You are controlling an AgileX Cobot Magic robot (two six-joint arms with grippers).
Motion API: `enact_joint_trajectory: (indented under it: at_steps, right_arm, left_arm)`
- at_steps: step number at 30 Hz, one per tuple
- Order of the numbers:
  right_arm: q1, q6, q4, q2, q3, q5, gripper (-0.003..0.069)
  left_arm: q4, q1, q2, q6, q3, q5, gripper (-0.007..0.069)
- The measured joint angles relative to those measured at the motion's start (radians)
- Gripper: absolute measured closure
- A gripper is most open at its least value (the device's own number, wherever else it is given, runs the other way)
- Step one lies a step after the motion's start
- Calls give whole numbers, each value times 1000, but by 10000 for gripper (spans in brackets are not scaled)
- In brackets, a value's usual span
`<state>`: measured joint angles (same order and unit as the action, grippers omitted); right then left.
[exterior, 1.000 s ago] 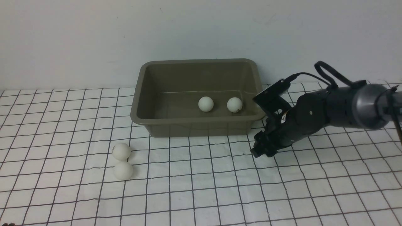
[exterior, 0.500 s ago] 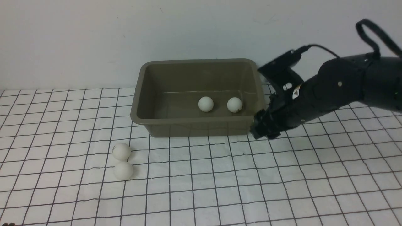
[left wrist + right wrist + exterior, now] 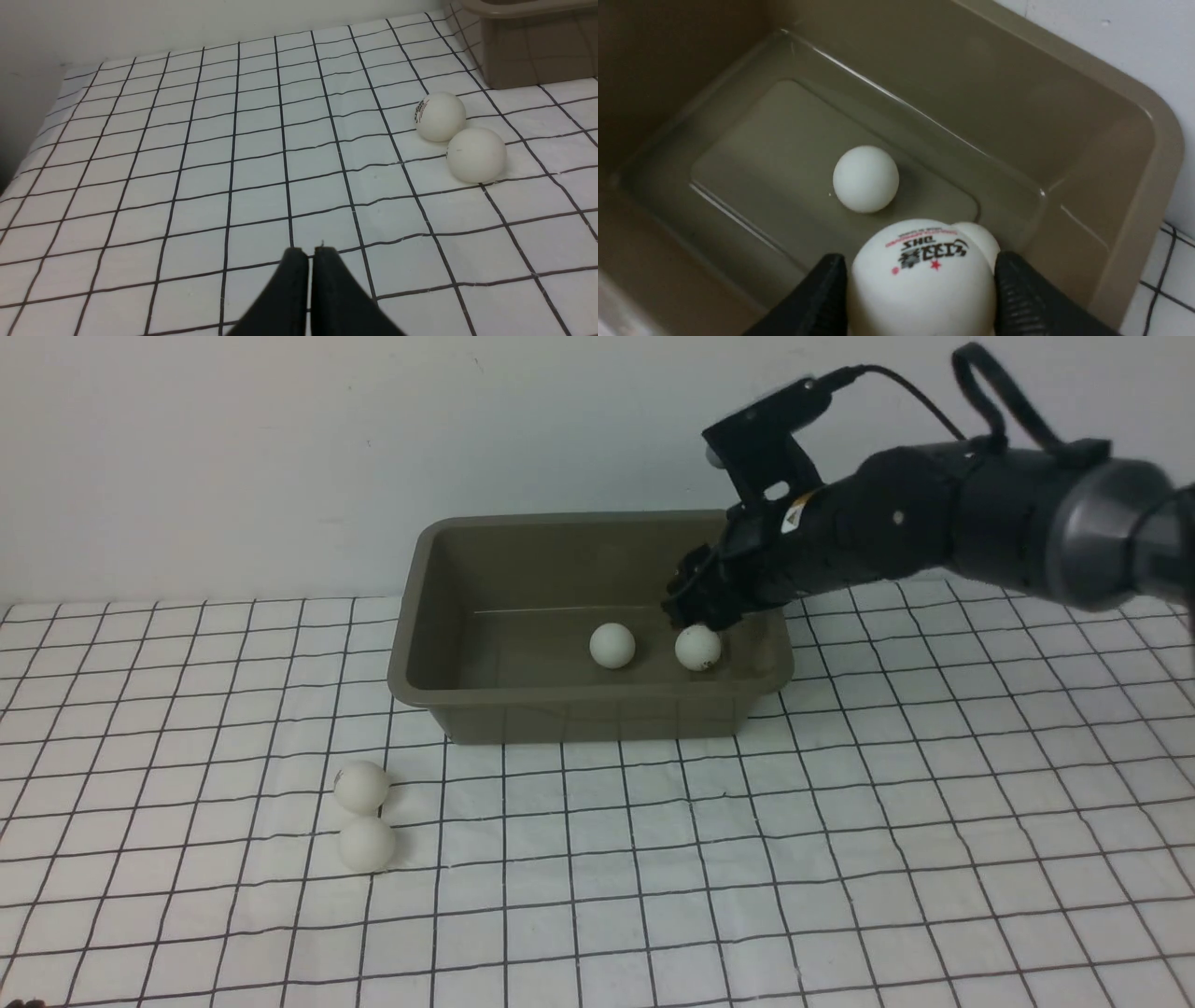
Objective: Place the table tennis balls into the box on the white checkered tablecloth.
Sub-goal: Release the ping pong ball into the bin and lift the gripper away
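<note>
Clamped in the wide-set jaws of the right gripper [image 3: 695, 607], above the right end of the box [image 3: 411, 683]: one printed ball [image 3: 920, 284]. Resting inside: two balls [image 3: 612, 645] [image 3: 697, 648]. Lying touching on the checkered cloth [image 3: 934, 821], near-left of the box: two more balls [image 3: 361, 787] [image 3: 366, 844]. Pressed shut, empty, low over the cloth: left gripper [image 3: 310, 254].

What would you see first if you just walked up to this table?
The black right gripper grabs the eye first, holding a white ball above the olive-brown box. Two other balls lie inside it. A touching pair of balls sits on the checkered tablecloth, toward the robot's left.
</note>
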<state>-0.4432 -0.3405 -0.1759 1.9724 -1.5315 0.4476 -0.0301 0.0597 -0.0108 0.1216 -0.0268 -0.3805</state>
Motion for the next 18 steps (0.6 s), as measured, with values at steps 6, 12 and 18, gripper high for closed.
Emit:
enact_joint_trajectory:
  at_steps: [6,12,18]
  right_arm:
    - [0,-9,0,129,-135,56,295]
    - [0,-19,0,205,-193,83,295]
    - [0,-23,0,210,-196,84,284]
  left_arm:
    - [0,0,0,0,0,0,629]
    - [0,0,0,0,0,0,629]
    - [0,0,0,0,0,0,629]
